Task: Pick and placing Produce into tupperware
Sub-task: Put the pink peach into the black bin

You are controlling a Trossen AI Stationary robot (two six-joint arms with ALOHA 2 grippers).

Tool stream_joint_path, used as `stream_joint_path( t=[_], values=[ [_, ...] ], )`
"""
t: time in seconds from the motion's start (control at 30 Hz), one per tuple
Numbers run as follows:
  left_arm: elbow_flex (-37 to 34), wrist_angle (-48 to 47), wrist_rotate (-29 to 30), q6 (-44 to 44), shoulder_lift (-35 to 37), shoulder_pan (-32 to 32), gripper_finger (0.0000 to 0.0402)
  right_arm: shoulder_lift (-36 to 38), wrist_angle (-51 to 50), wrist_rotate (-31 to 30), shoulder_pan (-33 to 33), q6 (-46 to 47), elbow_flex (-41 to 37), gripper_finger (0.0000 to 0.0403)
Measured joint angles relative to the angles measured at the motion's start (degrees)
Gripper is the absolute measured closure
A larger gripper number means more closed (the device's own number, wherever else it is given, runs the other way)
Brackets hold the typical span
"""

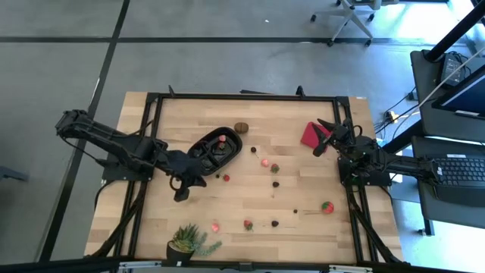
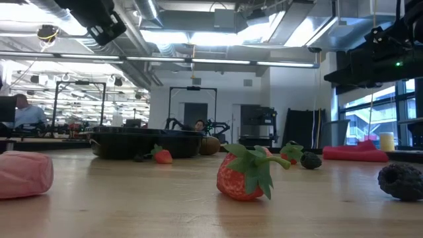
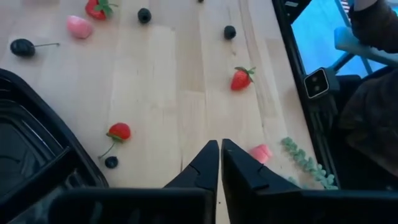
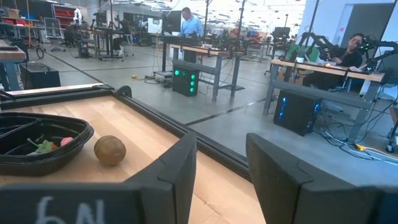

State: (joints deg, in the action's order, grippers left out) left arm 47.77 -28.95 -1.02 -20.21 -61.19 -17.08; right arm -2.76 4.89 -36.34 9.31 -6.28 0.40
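Observation:
The black tupperware sits at the table's centre-left with a red piece inside; it also shows in the left wrist view and the right wrist view. Produce lies scattered on the wood: a strawberry, a small red piece with a stem, a dark berry, a pink piece, and a brown round piece beyond the tray. My left gripper hangs shut and empty above bare wood, just near of the tray. My right gripper waits open at the far right.
A flat red square object lies beside my right gripper. A green spiky potted plant stands at the near edge, left of centre. A black frame rims the table. More fruit lies across the near right half.

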Motion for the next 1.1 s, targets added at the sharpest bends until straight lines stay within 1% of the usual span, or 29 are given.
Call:
stream_joint_path(
  t=[0.13,0.23,0.37,0.43,0.53,0.63,0.73,0.83,0.93,1.1],
  values=[
    [0.0,-0.02,1.82,0.0,0.0,-0.02,0.0349,0.0,0.0,0.0,0.0,0.0,0.0,0.026],
    [0.0,-0.02,3.47,-0.06,0.0,0.0,0.0306,0.0,0.0,0.0,0.0,-0.09,0.0,0.026],
    [0.0,-0.02,3.16,-0.48,0.0,-0.03,0.0249,0.0,0.0,0.0,-0.01,-0.2,0.0,0.026],
    [0.0,-0.04,2.14,-0.73,0.0,-0.52,0.0229,0.0,0.0,0.0,0.01,-0.21,-0.01,0.026],
    [0.0,-0.02,-2.9,-1.97,0.0,-1.78,0.021,0.0,-0.02,0.0,0.01,-0.22,0.0,0.026],
    [0.0,0.64,-6.54,-4.3,0.0,-3.56,0.0204,0.0,-0.02,0.0,0.01,-0.22,0.0,0.026],
    [0.0,3.6,-7.27,-6.64,0.02,-5.33,0.0207,0.0,-0.02,0.0,-0.01,-0.06,0.0,0.026],
    [0.0,4.01,-6.18,-7.14,0.02,-7.68,0.0217,0.0,-0.04,0.0,-0.01,0.57,0.0,0.026],
    [0.0,4.07,-3.75,-9.89,0.02,-10.37,0.0231,0.0,-0.04,0.02,-0.01,1.61,0.0,0.026],
    [0.0,4.42,0.38,-14.2,-0.26,-16.77,0.0262,0.0,-0.04,0.02,0.0,1.66,-0.01,0.026]
  ],
)
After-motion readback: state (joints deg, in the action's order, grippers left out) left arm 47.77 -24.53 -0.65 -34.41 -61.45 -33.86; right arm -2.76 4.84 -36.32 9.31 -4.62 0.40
